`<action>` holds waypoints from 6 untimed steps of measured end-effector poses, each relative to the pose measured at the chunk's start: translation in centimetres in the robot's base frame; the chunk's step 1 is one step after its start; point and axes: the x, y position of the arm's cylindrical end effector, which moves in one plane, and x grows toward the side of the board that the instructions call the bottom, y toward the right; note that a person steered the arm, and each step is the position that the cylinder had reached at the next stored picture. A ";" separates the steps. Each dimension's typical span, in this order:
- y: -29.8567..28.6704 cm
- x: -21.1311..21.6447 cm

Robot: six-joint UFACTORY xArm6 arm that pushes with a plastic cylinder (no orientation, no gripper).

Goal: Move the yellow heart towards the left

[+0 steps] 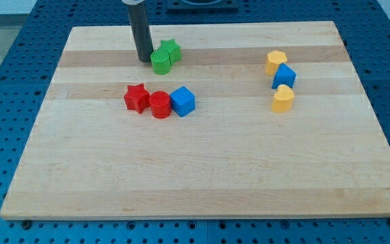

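Note:
The yellow heart [283, 99] lies on the wooden board at the view's right, the lowest in a short column of blocks. A blue block [284, 76] sits just above it and a yellow hexagon-like block [275, 62] above that. My tip [144, 59] is far to the left of the heart, near the view's top. It stands right beside the left side of a green round block [161, 62].
A green star [170, 49] sits against the green round block's upper right. A red star [137, 97], a red cylinder [160, 105] and a blue cube [182, 101] stand in a row left of centre. The board [202, 176] lies on a blue pegboard.

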 end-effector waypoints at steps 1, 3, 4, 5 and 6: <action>0.6 -0.2; 4.8 -1.7; 4.8 -2.1; 4.9 -1.7; 6.9 -1.5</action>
